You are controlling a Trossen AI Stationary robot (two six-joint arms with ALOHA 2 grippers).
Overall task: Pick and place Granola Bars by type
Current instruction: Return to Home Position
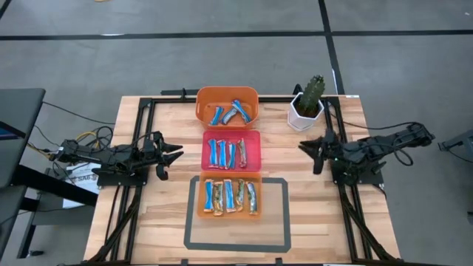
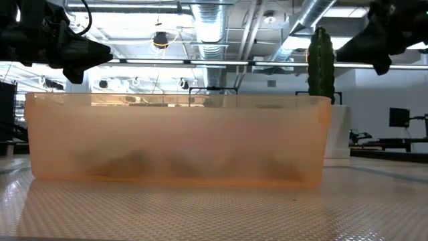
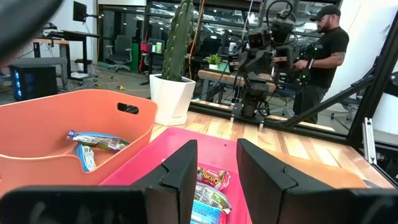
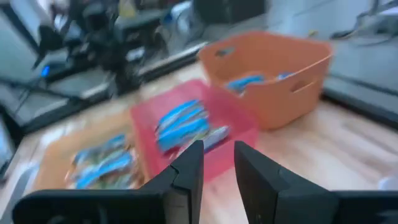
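Note:
Granola bars lie in three trays lined up down the table's middle. The far orange bin [image 1: 227, 106] holds a few blue-and-white bars [image 1: 233, 112]. The pink-red tray [image 1: 231, 151] holds blue-and-white bars [image 1: 220, 153] and a darker one. The near orange tray [image 1: 231, 196] holds several blue and multicoloured bars [image 1: 230, 196]. My left gripper [image 1: 176, 154] hovers left of the pink-red tray, open and empty, its fingers [image 3: 186, 155] pointing at that tray's bars [image 3: 211, 183]. My right gripper [image 1: 305, 148] hovers right of the same tray, open and empty [image 4: 218, 146].
A cactus in a white pot [image 1: 307, 103] stands at the far right, close to my right gripper. A grey tape rectangle [image 1: 275, 214] frames the near tray. Black frame rails [image 1: 140, 125] run along both table sides. A person [image 3: 320, 50] stands beyond the table.

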